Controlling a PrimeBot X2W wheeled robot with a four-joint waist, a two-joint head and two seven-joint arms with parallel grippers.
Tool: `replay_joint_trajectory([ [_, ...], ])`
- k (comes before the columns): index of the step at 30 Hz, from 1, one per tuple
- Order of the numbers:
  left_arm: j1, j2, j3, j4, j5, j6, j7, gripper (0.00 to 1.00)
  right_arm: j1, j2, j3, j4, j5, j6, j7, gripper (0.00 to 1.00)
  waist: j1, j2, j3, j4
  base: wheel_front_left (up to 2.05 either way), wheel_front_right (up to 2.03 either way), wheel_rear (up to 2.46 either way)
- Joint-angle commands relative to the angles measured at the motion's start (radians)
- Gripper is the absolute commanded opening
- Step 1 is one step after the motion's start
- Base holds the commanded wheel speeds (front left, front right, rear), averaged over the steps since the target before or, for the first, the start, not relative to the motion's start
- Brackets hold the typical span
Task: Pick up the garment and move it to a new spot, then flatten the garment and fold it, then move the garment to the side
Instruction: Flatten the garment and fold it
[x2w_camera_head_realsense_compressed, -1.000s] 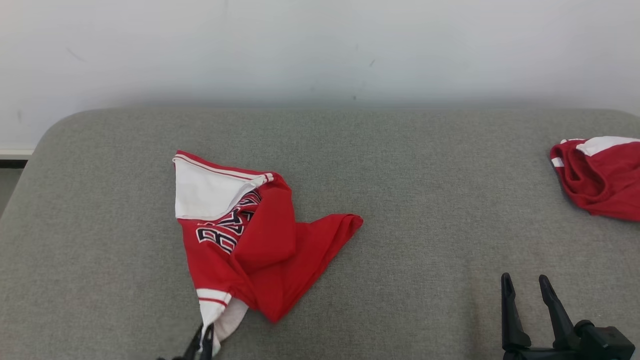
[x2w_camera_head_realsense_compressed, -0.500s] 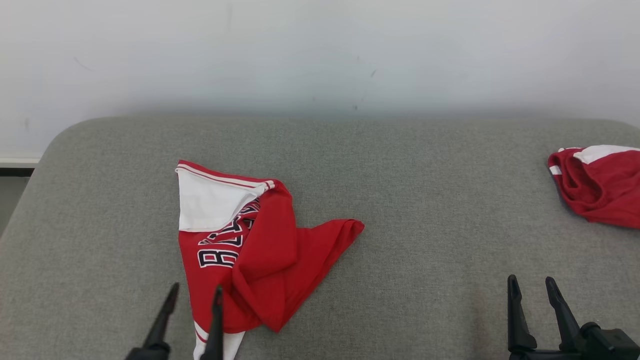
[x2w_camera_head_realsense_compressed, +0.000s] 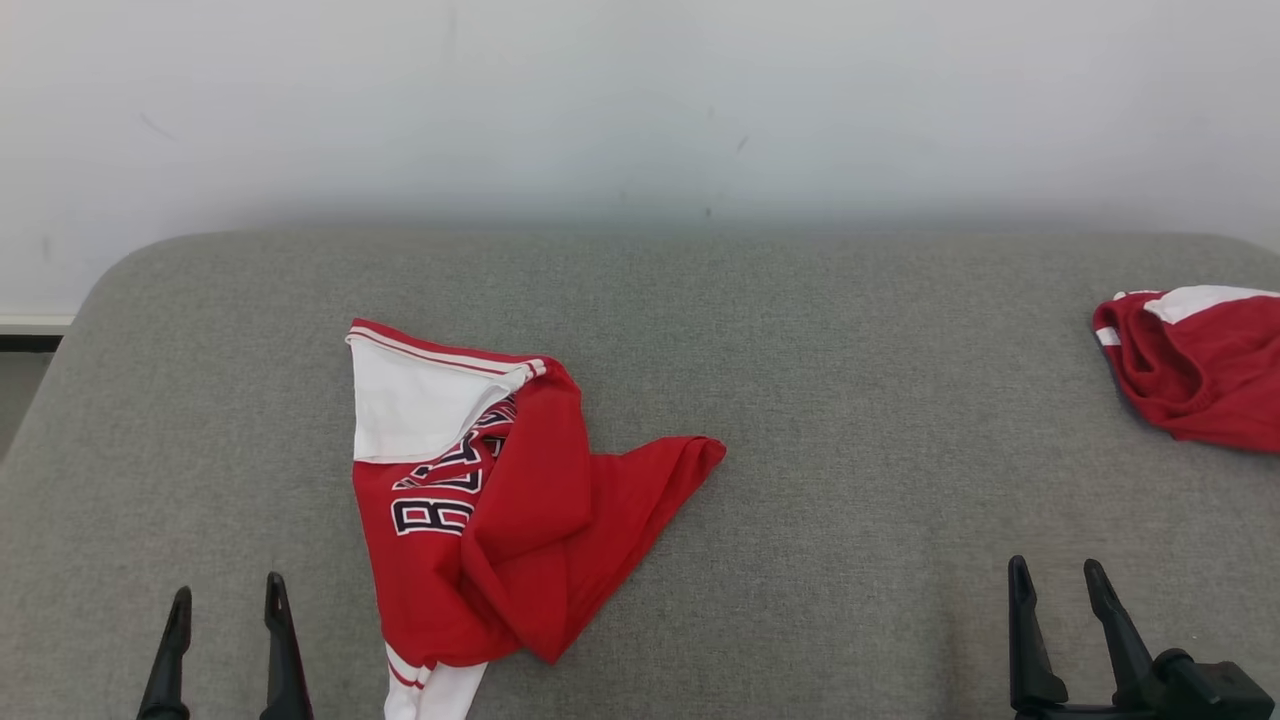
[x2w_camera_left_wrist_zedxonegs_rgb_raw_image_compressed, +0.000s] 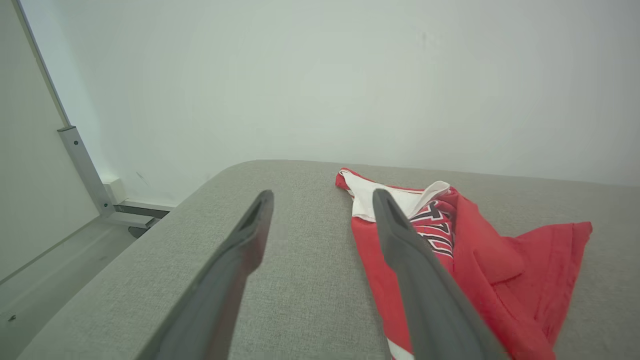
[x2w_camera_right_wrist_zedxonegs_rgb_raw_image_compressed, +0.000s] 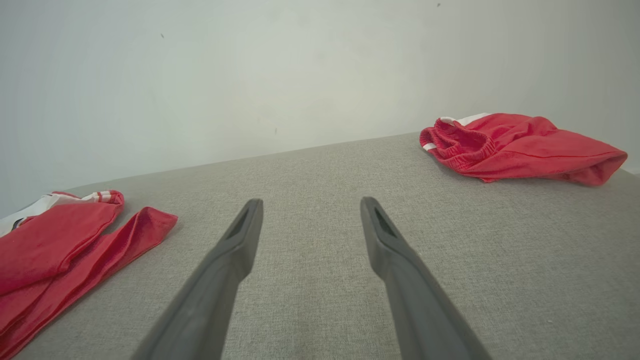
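Note:
The garment (x2w_camera_head_realsense_compressed: 500, 500) is a red jersey with a white panel and dark lettering, lying crumpled left of centre on the grey cushion (x2w_camera_head_realsense_compressed: 850, 400). In the left wrist view the garment (x2w_camera_left_wrist_zedxonegs_rgb_raw_image_compressed: 480, 255) spreads to the right of my fingers. My left gripper (x2w_camera_head_realsense_compressed: 226, 596) stands open at the lower left, a little left of the garment and apart from it, holding nothing. At the lower right my right gripper (x2w_camera_head_realsense_compressed: 1056, 578) is open and empty too. In the right wrist view the garment (x2w_camera_right_wrist_zedxonegs_rgb_raw_image_compressed: 60, 245) lies at the left edge.
A second red garment (x2w_camera_head_realsense_compressed: 1195, 375) with white trim lies bunched at the cushion's right edge, also seen as the red shorts (x2w_camera_right_wrist_zedxonegs_rgb_raw_image_compressed: 515, 147). A white wall (x2w_camera_head_realsense_compressed: 640, 100) backs the cushion. A metal frame (x2w_camera_left_wrist_zedxonegs_rgb_raw_image_compressed: 85, 170) stands beyond the cushion's left end.
My left gripper was shut on the garment's white lower corner, then opened, let it go and moved left, away from the cloth. The garment stayed crumpled. The camera shifted slightly.

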Motion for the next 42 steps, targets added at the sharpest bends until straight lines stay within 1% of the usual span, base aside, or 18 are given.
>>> replay_joint_trajectory([
  [1,0.008,-0.009,0.005,0.007,0.011,-0.008,-0.003,1.00,0.003,-0.005,0.005,0.001,-0.002,-0.002,0.000,1.00,0.0000,0.0000,0.000,0.003,0.00,0.00,0.00],
  [4,0.008,-0.026,0.018,0.017,0.022,-0.020,-0.003,1.00,-0.006,-0.006,0.027,0.001,-0.009,-0.002,0.003,1.00,0.0000,0.0000,0.002,0.009,0.00,0.00,0.00],
  [7,-0.004,-0.042,0.024,0.027,0.037,-0.036,-0.003,1.00,-0.026,-0.015,0.070,0.003,-0.010,-0.002,0.008,1.00,0.0000,0.0000,0.005,0.021,0.00,0.00,0.00],
  [12,-0.025,-0.068,0.026,0.041,0.055,-0.062,-0.003,1.00,-0.091,-0.033,0.204,0.020,-0.005,-0.002,0.024,1.00,0.0000,0.0000,0.011,0.050,0.00,0.00,0.00],
  [16,-0.039,-0.088,0.030,0.045,0.071,-0.078,-0.003,1.00,-0.174,-0.037,0.312,0.065,0.011,-0.002,0.034,1.00,0.0000,0.0000,0.023,0.082,0.00,0.00,0.00],
  [17,-0.039,-0.088,0.030,0.045,0.071,-0.078,-0.003,1.00,-0.174,-0.037,0.312,0.065,0.011,-0.002,0.034,1.00,0.0000,0.0000,0.023,0.082,0.00,0.00,0.00],
  [22,-0.053,-0.110,0.026,0.055,0.088,-0.097,-0.003,1.00,-0.282,-0.028,0.432,0.164,0.037,-0.002,0.050,1.00,0.0000,0.0000,0.037,0.128,0.00,0.00,0.00],
  [33,-0.089,-0.147,0.013,0.093,0.110,-0.138,-0.003,1.00,-0.458,0.007,0.659,0.462,0.136,-0.002,0.080,1.00,0.0000,0.0000,0.056,0.198,0.00,0.00,0.00],
  [38,-0.107,-0.158,0.006,0.111,0.116,-0.152,-0.003,1.00,-0.519,0.015,0.739,0.584,0.196,-0.002,0.092,1.00,0.0000,0.0000,0.064,0.215,0.00,0.00,0.00],
  [42,-0.115,-0.164,0.006,0.120,0.121,-0.159,-0.003,1.00,-0.541,0.016,0.815,0.622,0.286,-0.002,0.105,1.00,0.0000,0.0000,0.069,0.226,0.00,0.00,0.00],
])
